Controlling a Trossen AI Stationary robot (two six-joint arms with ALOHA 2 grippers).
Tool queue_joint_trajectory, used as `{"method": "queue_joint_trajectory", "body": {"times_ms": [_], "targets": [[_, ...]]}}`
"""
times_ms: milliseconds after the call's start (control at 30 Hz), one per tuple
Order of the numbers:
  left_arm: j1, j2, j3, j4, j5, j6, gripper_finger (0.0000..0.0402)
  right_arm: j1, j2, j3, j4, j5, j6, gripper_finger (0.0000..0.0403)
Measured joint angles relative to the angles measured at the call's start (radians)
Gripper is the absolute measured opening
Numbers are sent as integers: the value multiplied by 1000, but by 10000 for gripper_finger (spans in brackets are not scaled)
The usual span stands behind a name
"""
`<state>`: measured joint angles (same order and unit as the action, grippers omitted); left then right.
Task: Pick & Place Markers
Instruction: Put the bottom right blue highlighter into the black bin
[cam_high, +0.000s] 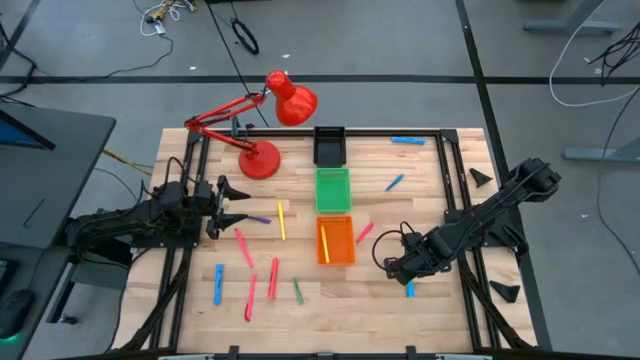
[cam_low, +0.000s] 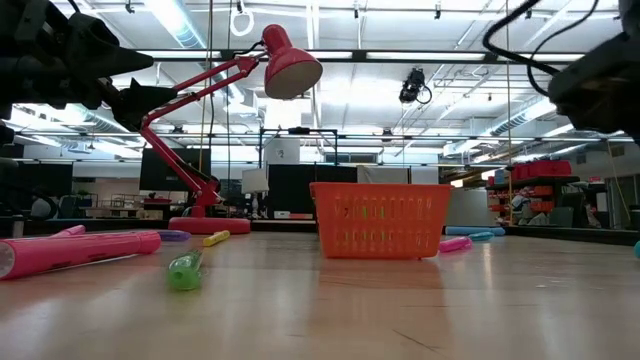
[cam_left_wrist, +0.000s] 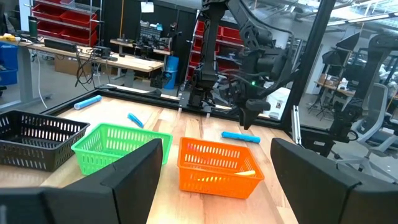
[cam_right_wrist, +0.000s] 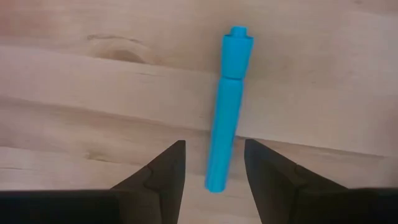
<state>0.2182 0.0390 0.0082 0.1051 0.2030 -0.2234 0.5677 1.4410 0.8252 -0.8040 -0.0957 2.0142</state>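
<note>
Pale wood-plank tabletop (cam_high: 420, 310), visible grain and a knot, framed by black rails. Three small mesh-walled rectangular baskets sit in a row down the middle: black basket (cam_high: 329, 145), green basket (cam_high: 333, 189), orange basket (cam_high: 335, 241) with a yellow marker (cam_high: 324, 243) inside. Red desk lamp (cam_high: 262, 158) with round base stands beside the black basket.

Markers are thin capped plastic sticks, scattered flat. Blue marker (cam_right_wrist: 225, 107) lies on bare wood directly between the right gripper (cam_right_wrist: 211, 163) fingers; jaws spread, straddling its lower end, not closed on it. Right of the baskets: pink marker (cam_high: 364, 232), two blue ones (cam_high: 395, 182), (cam_high: 407, 140). Left cluster: yellow (cam_high: 281, 221), purple (cam_high: 259, 219), pink (cam_high: 244, 248), blue (cam_high: 218, 283), green (cam_high: 297, 290).

Left gripper (cam_high: 236, 207) hovers at the left edge, jaws wide, holding nothing.
</note>
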Motion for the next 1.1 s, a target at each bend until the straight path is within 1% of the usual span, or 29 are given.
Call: {"method": "queue_joint_trajectory", "body": {"times_ms": [167,500,700,867,1100], "targets": [[0,0,0,0,0,0,307,11,1,-35,34,-2,20,167],[0,0,0,0,0,0,307,11,118,-43,94,-13,13,167],[0,0,0,0,0,0,307,11,153,-43,133,-21,16,166],[0,0,0,0,0,0,307,12,159,-41,136,-28,34,150],[0,0,0,0,0,0,307,12,160,-41,140,-29,44,109]]}}
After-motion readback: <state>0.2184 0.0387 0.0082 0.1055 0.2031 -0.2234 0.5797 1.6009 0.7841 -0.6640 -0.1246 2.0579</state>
